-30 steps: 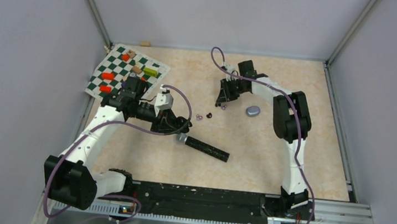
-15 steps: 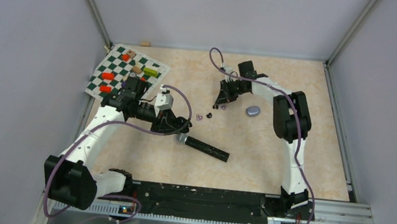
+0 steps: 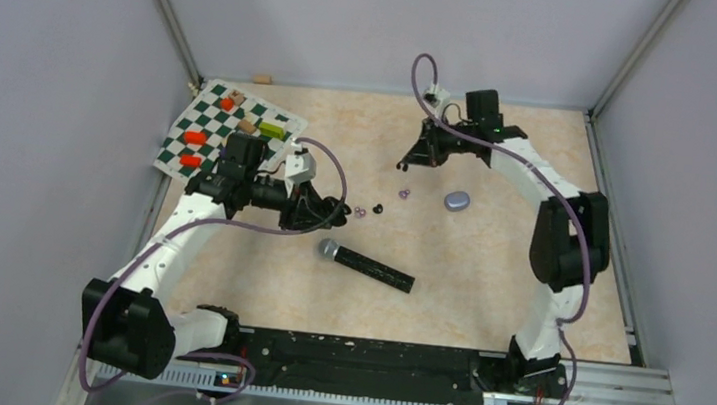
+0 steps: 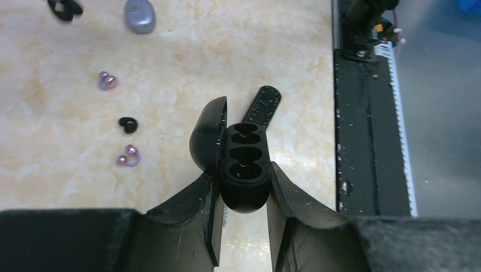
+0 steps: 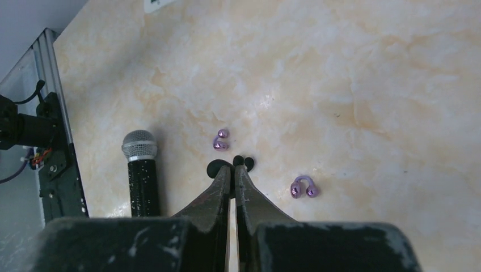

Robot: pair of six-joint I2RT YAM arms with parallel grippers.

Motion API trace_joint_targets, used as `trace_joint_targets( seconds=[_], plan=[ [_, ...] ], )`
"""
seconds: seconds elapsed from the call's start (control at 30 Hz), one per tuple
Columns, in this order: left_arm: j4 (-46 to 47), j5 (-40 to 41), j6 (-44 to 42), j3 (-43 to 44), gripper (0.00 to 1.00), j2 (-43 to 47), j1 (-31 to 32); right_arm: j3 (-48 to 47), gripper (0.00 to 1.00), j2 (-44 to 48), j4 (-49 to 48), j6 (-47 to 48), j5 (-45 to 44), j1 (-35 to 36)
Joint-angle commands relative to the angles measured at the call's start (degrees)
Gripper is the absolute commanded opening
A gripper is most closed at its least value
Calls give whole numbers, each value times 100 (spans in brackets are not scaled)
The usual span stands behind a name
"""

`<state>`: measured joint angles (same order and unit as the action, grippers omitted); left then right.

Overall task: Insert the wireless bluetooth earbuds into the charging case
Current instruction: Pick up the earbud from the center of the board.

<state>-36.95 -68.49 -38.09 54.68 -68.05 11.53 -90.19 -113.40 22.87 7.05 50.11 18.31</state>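
The left gripper stands clamped on the open black charging case, one finger against each side, the lid swung up to one side and the moulded wells facing the wrist camera; we find the pair just beyond the grille head of the microphone, on the side away from the arm bases. The right gripper hangs above the table farther out from that head, its fingers pressed together at the tips and pointing mostly sideways, toward the left. A small dark shape shows beside the tip of one finger, and we cannot tell whether a bud is pinched there. On the table three buds lie loose in a slanting row beyond the microphone's head: a purple earbud nearest the head and the case, a black earbud just beside it, and a second purple earbud farther along, nearest the right gripper. None touches another. A grey oval object rests beyond the microphone's tail end, apart from the buds. A green-and-white chequered board carrying small coloured blocks lies well apart from the microphone, off past its head toward the table's far left corner
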Motion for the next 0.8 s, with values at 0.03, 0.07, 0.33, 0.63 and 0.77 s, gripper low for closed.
trace_joint_targets(
  seconds=[0.03,0.07,0.33,0.63,0.77],
  plan=[
    [1868,651,1527,-58,0,-56,85,661,0,1814,-1244,-248,-426,-29],
    [2025,748,1602,-17,0,-96,117,817,0,2081,-1427,-310,-523,-29],
    [2479,984,2611,910,0,-921,604,2340,0,4135,-3387,-931,-1202,-17],
    [3347,1456,3774,942,0,-1267,1357,3294,0,4845,-3526,-102,-1951,925],
    [3611,1337,4291,980,0,-1281,1377,3467,0,4899,-3719,-177,-2076,981]
  ],
)
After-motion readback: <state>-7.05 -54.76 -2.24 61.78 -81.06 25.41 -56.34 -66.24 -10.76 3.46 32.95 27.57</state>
